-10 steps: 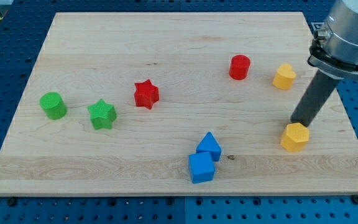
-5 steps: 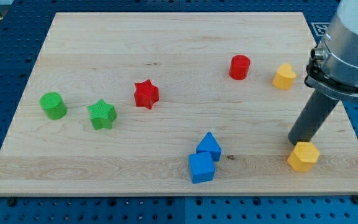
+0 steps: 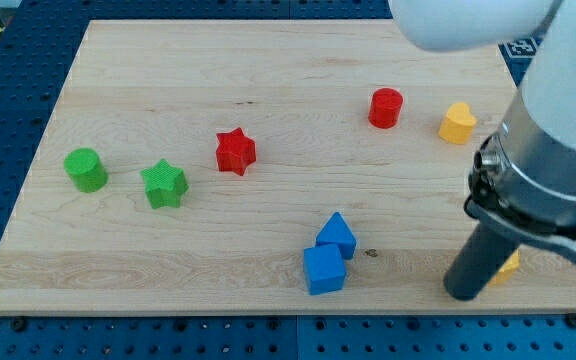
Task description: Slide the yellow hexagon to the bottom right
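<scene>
The yellow hexagon [image 3: 509,265] lies near the board's bottom right corner, mostly hidden behind my rod; only a yellow sliver shows at the rod's right. My tip [image 3: 465,294] rests on the board just left of the hexagon, close to the bottom edge. Whether tip and block touch cannot be told.
A yellow heart [image 3: 457,123] and a red cylinder [image 3: 386,107] sit at the upper right. A red star [image 3: 235,151] is mid-board. A green cylinder [image 3: 86,169] and green star [image 3: 164,184] are at the left. Two blue blocks [image 3: 325,268] [image 3: 337,235] touch at bottom centre.
The yellow hexagon has slid down and right toward the bottom right corner. My rod has followed it down the view and now covers most of it.
</scene>
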Available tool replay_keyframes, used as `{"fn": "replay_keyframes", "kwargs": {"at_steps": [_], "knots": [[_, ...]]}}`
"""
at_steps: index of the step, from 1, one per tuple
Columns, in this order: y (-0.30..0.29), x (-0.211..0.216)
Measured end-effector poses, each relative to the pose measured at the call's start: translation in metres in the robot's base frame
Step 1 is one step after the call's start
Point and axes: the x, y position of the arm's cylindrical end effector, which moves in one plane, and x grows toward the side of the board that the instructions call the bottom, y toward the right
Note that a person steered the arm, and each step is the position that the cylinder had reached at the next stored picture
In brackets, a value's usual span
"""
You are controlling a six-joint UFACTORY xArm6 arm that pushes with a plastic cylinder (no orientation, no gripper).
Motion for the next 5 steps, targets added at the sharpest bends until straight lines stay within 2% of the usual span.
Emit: {"fn": "replay_keyframes", "kwargs": {"at_steps": [2, 4, 5], "knots": [[0.005, 0.001], [-0.034, -0.003], [-0.034, -0.003]]}}
